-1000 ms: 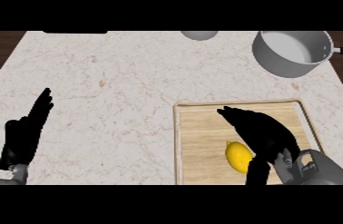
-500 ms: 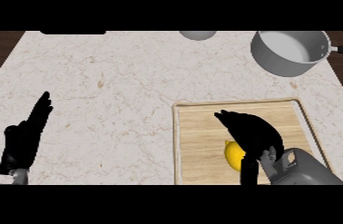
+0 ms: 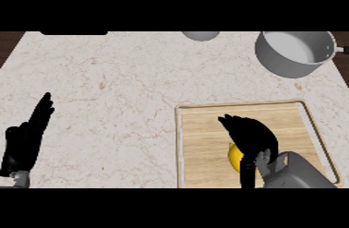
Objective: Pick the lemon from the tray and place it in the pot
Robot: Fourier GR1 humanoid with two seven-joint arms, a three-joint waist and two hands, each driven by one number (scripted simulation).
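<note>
The lemon [image 3: 233, 159] lies on the near part of the wooden tray [image 3: 204, 130], mostly hidden under the right hand [image 3: 249, 135]. The hand's fingers stretch out past its far side, thumb at its near side. The grey pot [image 3: 294, 51] stands far right, well apart. The left hand [image 3: 26, 139] rests near left, fingers straight and together.

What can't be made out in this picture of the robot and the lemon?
All in the head view:
- Lemon: mostly hidden under the right hand; whether it is gripped cannot be told.
- Grey round thing at the counter's far edge: cut off by the view's top, so what it is stays unclear.
- Pot: its handle runs off the right edge.
- Dark shape at top left: also cut off.
</note>
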